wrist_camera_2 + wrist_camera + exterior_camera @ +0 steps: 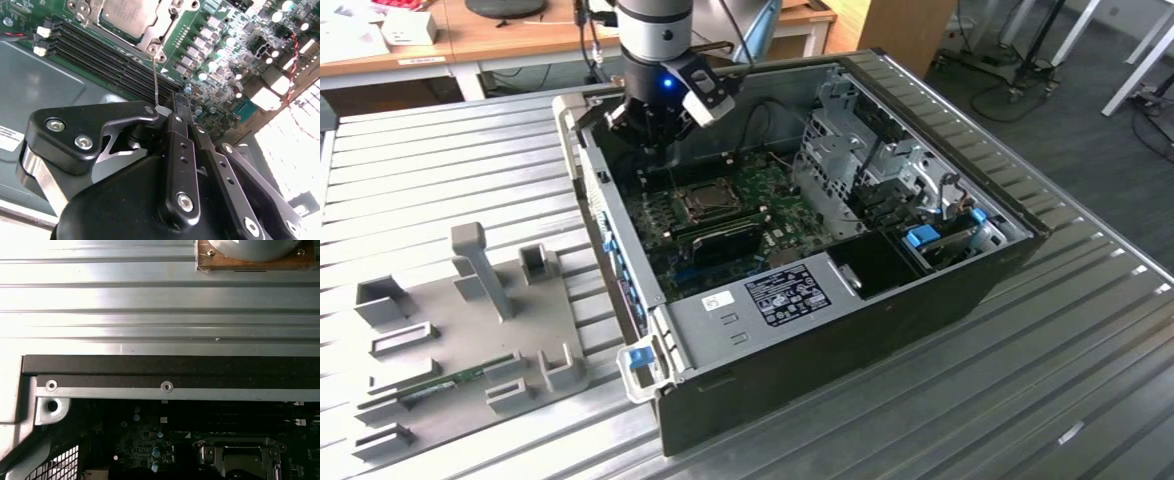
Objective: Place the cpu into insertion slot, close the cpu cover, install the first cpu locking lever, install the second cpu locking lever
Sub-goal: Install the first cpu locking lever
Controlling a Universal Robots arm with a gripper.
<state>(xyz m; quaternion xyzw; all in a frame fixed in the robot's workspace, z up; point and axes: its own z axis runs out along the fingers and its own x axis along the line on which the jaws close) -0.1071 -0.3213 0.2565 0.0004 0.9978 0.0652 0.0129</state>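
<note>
In the exterior view my gripper (652, 138) hangs low inside the open computer case, just beyond the insertion slot (700, 201) on the green board. In the second wrist view the cpu (129, 15) lies in the slot with its silver top showing through the window of the cpu cover (161, 31), which lies flat over it. A thin wire locking lever (155, 82) rises from the socket's corner, and its free end meets my gripper (169, 109), whose black fingers (181, 150) are pressed together. The first wrist view shows the cover (235, 445) past the case wall.
The black case (961, 290) lies open on a ribbed metal table (1067, 390). Long black memory slots (105, 57) run beside the socket. A metal drive cage (854, 150) fills the case on the exterior view's right. A grey fixture plate (467, 330) sits at the left.
</note>
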